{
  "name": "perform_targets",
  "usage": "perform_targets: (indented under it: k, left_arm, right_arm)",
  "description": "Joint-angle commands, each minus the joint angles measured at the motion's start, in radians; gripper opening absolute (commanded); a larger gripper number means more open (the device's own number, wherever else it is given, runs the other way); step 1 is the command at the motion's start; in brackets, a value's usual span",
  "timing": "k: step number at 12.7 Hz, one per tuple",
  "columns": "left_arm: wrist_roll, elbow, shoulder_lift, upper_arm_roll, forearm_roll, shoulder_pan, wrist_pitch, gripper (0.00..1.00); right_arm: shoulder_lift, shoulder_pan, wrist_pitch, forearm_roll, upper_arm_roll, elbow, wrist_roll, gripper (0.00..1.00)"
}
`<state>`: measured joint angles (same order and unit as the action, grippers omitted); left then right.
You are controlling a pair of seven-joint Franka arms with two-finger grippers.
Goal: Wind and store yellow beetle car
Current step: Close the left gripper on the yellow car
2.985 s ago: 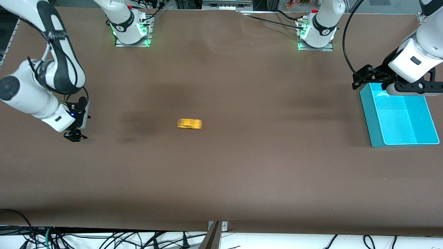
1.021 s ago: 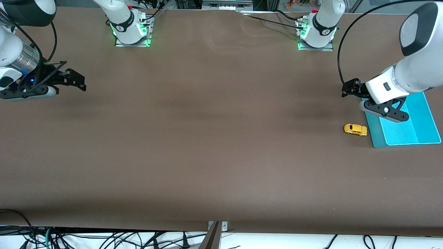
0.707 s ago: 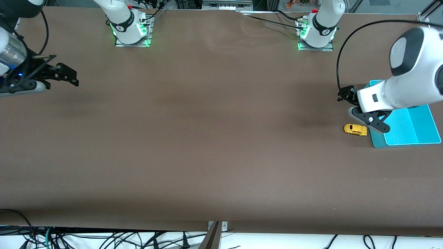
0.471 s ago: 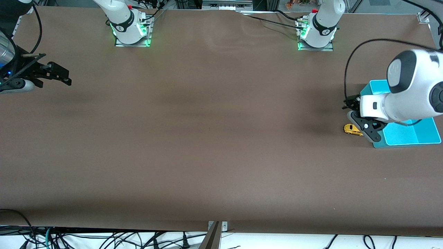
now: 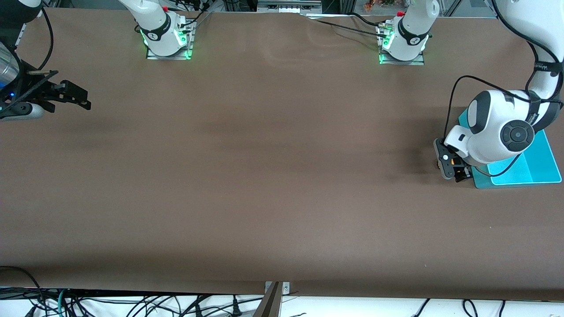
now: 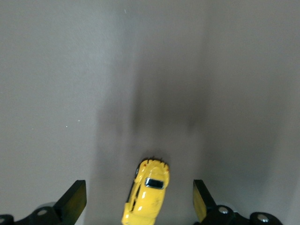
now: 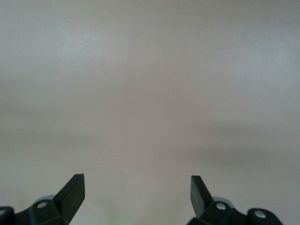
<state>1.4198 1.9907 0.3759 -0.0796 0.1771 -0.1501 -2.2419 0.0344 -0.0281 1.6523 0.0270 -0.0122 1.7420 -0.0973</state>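
At the right edge of the front view, I had the left gripper (image 5: 454, 169) brought down low over the yellow beetle car (image 6: 146, 197), just beside the corner of the teal tray (image 5: 546, 174) that lies nearest the camera. A moment earlier that gripper had been higher up over the tray's rim, with the car in plain sight on the brown table (image 5: 282, 176); now the wrist and hand covered it almost entirely in the front view. In the left wrist view the car sat between the two spread fingertips (image 6: 72, 199), at the lower middle of the frame, touching neither one, so the gripper was released and nothing was grasped yet. The car itself had not moved over the last second; it stood on the table close to the tray but outside it. I judged the approach as good as done and the closing of the fingers on the body as the next thing to command, with storing in the tray to follow. At the upper left of the front view the right gripper (image 5: 72, 94) waited above bare table, its fingers spread wide as well, holding nothing.
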Motion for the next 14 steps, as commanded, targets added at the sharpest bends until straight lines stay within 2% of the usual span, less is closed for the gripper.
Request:
perform_targets:
  k: [1,4,9,12,13,14]
  left_arm:
    - [0.18,-0.003,0.034,-0.008,0.044,-0.051,-0.036,1.0]
    - [0.188,0.023,0.058,-0.009,0.126,-0.069,-0.099,1.0]
    - [0.186,0.154,0.066,-0.008,0.128,-0.109,-0.287,1.0]
    - [0.189,0.184,0.067,-0.008,0.13,-0.137,-0.351,1.0]
    - [0.189,0.184,0.073,-0.008,0.131,-0.141,-0.351,0.95]
    - [0.189,0.184,0.077,-0.008,0.131,-0.146,-0.352,0.7]
  right_arm:
    - [-0.01,-0.004,-0.023,0.001,0.0,-0.03,-0.009,1.0]
    - [-0.014,-0.004,-0.014,0.005,0.0,-0.032,-0.009,1.0]
    - [-0.019,-0.01,-0.029,-0.004,0.002,-0.024,-0.001,1.0]
    - [-0.031,-0.013,-0.031,-0.006,0.006,-0.022,-0.007,1.0]
    - [-0.034,-0.015,-0.031,-0.006,0.009,-0.022,-0.007,1.0]
    - [-0.037,-0.015,-0.026,-0.003,0.009,-0.025,-0.007,1.0]
